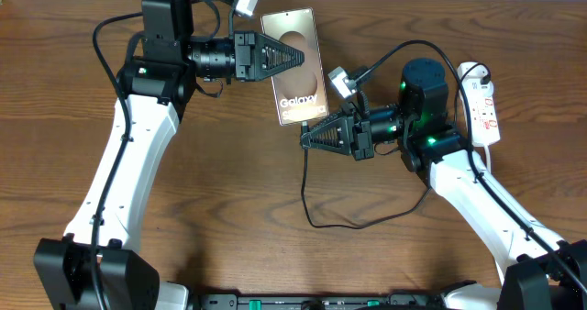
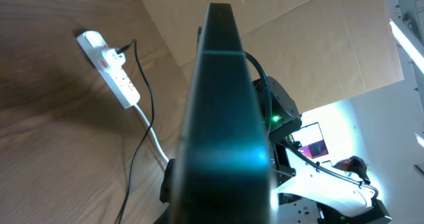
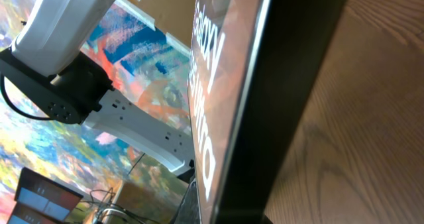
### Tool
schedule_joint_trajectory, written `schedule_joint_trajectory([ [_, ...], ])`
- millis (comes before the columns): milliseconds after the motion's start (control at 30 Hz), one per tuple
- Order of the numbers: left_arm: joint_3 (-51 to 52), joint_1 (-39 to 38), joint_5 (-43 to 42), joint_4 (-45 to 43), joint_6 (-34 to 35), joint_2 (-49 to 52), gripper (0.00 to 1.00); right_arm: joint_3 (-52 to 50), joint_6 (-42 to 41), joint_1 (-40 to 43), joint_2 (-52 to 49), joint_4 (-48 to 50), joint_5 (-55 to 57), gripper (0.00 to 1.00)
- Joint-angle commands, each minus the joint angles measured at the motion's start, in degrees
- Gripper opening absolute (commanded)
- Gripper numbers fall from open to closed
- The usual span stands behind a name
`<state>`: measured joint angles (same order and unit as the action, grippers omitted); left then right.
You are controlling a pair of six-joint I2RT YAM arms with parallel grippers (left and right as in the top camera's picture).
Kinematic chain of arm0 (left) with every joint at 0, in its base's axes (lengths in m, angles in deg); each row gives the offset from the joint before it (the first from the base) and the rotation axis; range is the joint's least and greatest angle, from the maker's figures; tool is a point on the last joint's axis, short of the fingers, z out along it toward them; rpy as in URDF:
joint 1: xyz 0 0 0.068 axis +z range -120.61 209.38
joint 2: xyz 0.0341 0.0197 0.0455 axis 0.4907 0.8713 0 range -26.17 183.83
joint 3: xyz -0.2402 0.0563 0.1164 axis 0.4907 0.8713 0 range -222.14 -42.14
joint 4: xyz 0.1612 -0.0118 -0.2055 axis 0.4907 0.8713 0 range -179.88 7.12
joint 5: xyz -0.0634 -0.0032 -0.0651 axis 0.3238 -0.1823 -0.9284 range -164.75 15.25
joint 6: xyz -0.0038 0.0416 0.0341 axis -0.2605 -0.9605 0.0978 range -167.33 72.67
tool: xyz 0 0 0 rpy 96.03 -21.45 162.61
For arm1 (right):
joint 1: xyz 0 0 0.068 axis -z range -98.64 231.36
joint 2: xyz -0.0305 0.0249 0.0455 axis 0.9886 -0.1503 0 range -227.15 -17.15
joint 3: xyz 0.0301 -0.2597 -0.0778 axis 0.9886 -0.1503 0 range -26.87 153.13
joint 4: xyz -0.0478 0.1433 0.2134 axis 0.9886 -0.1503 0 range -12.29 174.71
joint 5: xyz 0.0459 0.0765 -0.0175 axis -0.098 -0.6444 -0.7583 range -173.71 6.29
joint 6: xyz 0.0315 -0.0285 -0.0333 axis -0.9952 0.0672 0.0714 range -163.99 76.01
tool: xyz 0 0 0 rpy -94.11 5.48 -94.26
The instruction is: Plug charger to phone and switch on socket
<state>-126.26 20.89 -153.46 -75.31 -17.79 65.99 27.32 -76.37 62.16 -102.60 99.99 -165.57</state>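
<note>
The phone (image 1: pixel 308 88), bronze-faced with white "Galaxy" lettering, is held over the table's back middle. My left gripper (image 1: pixel 298 57) is shut on its upper part. In the left wrist view its dark edge (image 2: pixel 222 105) fills the centre. My right gripper (image 1: pixel 304 138) is shut just below the phone's lower edge. The thin black charger cable (image 1: pixel 316 224) leaves its fingertips and loops across the table. In the right wrist view the phone (image 3: pixel 278 85) stands very close and hides the plug tip. The white socket strip (image 1: pixel 483 104) lies at the far right, with a white charger plug in its far end.
From the left wrist the socket strip (image 2: pixel 112 68) lies on the wood. The charger's black cable (image 2: pixel 147 111) and a white cord (image 2: pixel 156 141) trail from it. A thicker black robot cable (image 1: pixel 417 46) arcs above the right arm. A cardboard panel (image 2: pixel 311 45) stands behind the table.
</note>
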Motion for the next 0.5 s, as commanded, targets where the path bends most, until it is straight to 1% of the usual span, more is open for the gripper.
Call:
schedule_joint_trajectory([
  [0, -0.85, -0.33, -1.81, -0.31, -2.14, -0.76, 0.08, 0.11, -0.39, 0.37, -0.07, 0.37, 0.46, 0.01],
  [167, -0.85, -0.33, -1.81, -0.31, -3.41, -0.76, 0.08, 0.11, -0.39, 0.37, -0.07, 0.37, 0.33, 0.01],
  [467, -0.85, -0.33, -3.5, -0.07, -3.3, -0.76, 0.08, 0.11, -0.39, 0.37, -0.07, 0.37, 0.52, 0.01],
])
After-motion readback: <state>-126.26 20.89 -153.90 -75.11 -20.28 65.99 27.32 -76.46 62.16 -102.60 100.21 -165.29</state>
